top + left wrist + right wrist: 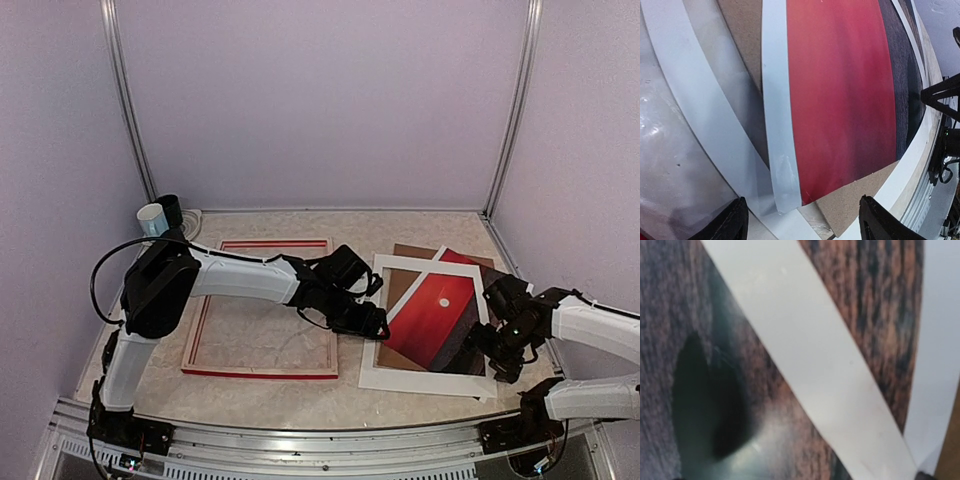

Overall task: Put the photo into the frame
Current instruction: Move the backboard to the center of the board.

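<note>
Reaching L arm [245, 275] over frame [258, 372] to photo [430, 315] corner, L fingers [735, 222] wide, R arm [590, 325] low, R fingers [497, 352] wide

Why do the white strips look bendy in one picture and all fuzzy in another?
Left wrist view: the wide lens bows the straight white mat and the photo, though both stay fairly sharp. Right wrist view: the camera is too close, so the white strip is blurry, with a dark shadow patch at left. Top view: sharp, evenly lit, edges straight.
</note>
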{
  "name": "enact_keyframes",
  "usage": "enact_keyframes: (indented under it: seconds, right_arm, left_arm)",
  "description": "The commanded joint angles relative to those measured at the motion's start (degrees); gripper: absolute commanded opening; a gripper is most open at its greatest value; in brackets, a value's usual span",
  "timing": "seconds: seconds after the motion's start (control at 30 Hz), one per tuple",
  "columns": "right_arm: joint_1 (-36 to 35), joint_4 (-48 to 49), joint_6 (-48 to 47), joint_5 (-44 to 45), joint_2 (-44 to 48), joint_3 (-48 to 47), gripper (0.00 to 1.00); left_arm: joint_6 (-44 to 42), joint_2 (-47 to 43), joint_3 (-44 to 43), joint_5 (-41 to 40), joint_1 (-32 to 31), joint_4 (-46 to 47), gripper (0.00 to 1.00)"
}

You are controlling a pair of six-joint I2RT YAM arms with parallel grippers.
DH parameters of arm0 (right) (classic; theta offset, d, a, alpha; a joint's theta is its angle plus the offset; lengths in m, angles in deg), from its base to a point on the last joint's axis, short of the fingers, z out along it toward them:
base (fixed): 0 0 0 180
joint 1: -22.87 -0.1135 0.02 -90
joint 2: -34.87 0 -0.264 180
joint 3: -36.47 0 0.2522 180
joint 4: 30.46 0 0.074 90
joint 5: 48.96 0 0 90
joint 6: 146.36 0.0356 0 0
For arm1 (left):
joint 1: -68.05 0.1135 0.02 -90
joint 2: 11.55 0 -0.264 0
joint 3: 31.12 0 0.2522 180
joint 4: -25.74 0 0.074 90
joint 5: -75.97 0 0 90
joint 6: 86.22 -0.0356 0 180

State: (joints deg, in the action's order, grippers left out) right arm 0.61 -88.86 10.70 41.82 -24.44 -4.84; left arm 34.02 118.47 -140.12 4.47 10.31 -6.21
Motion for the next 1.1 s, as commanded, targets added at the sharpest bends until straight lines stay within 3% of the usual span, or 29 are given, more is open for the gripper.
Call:
enact_keyframes:
  seconds: [0.0,0.17,0.5,0.63,1.07]
  right_arm:
    - [-1.01,9.11,1.61,-3.71,-3.34,2.06,0.99]
    - [-1.1,15.33,1.33,-4.9,-5.73,0.55,0.99]
    - [-1.29,24.22,-0.62,-5.46,-13.89,-3.09,0.99]
    - [-1.52,22.59,-0.81,-5.85,-14.03,-4.38,0.99]
    - [-2.57,9.81,0.79,-4.29,-1.28,-2.88,0.99]
  left_arm:
    - [1.43,-0.9,1.94,-4.34,3.59,-2.23,0.75]
    - [0.17,-1.09,-2.01,-5.55,5.62,-4.69,0.76]
    - [-2.26,-2.88,-1.54,-3.17,6.43,-3.08,0.76]
    - [-4.05,-3.7,-1.27,-2.51,5.43,-3.06,0.76]
    - [-3.49,0.41,-3.95,0.48,1.99,-3.4,0.76]
